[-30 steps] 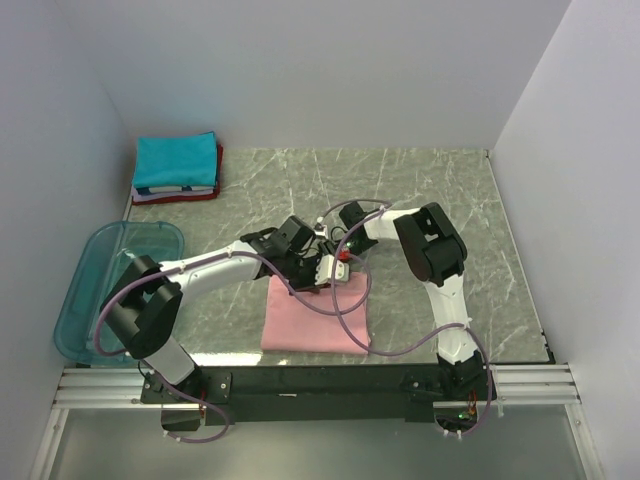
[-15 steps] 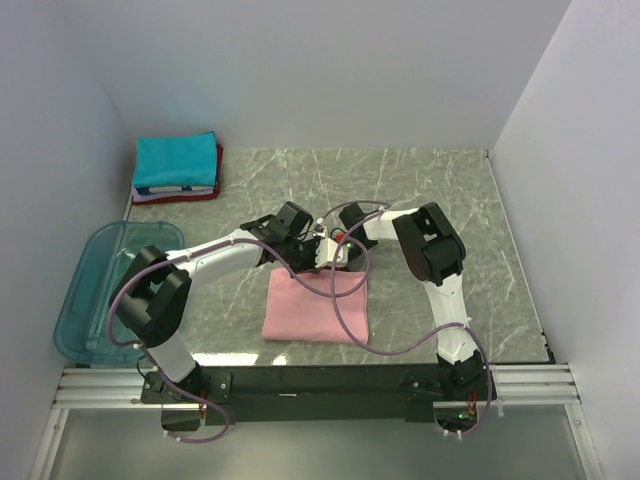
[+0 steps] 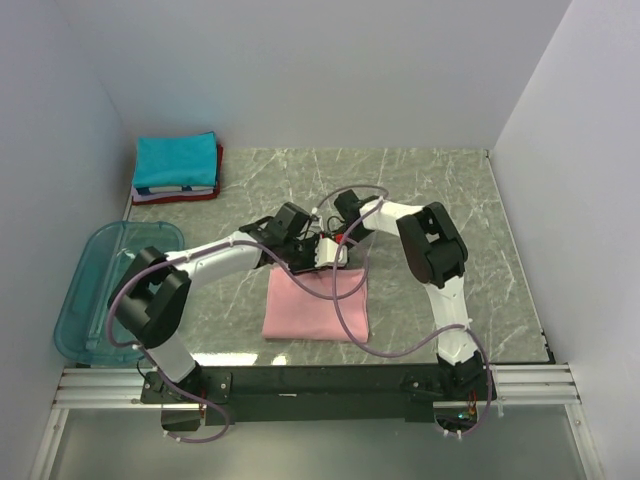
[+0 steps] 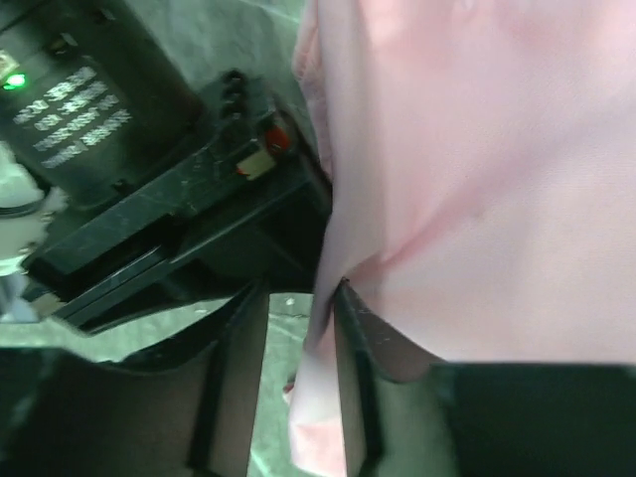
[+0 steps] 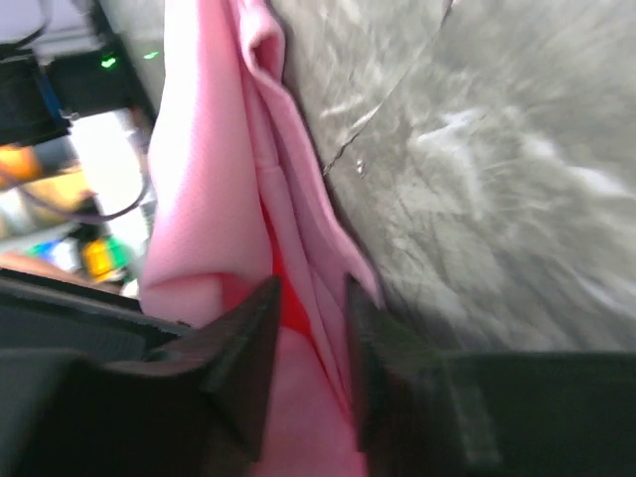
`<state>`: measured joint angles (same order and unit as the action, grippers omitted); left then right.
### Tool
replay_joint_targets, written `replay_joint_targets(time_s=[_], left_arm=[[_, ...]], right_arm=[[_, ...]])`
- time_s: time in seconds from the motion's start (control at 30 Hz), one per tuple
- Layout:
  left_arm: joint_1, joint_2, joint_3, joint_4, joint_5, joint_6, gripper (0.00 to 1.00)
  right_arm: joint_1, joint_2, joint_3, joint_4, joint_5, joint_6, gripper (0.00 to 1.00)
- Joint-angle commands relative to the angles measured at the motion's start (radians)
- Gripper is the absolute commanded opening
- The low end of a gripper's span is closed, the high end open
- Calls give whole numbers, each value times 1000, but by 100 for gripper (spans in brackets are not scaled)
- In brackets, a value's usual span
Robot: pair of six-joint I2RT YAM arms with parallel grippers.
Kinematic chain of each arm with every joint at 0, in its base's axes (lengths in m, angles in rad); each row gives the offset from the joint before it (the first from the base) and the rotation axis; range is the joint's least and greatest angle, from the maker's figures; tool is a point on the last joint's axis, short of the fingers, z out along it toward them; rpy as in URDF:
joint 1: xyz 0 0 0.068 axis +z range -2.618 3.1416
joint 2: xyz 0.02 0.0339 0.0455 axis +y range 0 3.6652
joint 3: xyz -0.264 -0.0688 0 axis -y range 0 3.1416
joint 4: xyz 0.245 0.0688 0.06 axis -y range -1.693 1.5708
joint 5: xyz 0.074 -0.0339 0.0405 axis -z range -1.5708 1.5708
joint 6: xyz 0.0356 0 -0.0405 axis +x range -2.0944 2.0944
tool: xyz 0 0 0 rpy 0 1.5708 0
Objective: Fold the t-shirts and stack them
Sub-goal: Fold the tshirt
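Top external view: risk of undoing the fold

Light pink soft cloth t-shirt (image 3: 316, 305) folded flat, near the right of translucent blue plastic bin (image 3: 75, 300). Left gripper (image 4: 298, 293) released, hem loose beside one finger. Right gripper (image 5: 310, 288) astride a fold; cannot tell whether clamped. If raised with cloth caught, could drag the layers apart.

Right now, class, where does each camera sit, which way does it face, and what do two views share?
Top external: fixed above and behind the bases, looking down at the table; left arm and right arm show over the pink t-shirt.
Left wrist: on the left arm, looking along the left end effector at the pink t-shirt's edge.
Right wrist: on the right arm, looking past the right end effector at pink folds.
All three share the pink t-shirt.
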<state>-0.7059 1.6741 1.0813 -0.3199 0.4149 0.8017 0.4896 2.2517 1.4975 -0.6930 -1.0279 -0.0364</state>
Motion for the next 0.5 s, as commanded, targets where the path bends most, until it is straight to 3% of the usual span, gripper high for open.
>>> replay_joint_targets(time_s=[0.0,0.27,0.47], left_arm=[[2,-94,6,4,-1,-18,39],[40,-247,-44,-119,111,-143,43],[268,-251,-23,-221,295,-280,45]], right_arm=[[0,-87,75,-58,244,-82,43],[-23,-150,204,-141,472,-151,56],[-106,-213,282,-238,477,-221,64]])
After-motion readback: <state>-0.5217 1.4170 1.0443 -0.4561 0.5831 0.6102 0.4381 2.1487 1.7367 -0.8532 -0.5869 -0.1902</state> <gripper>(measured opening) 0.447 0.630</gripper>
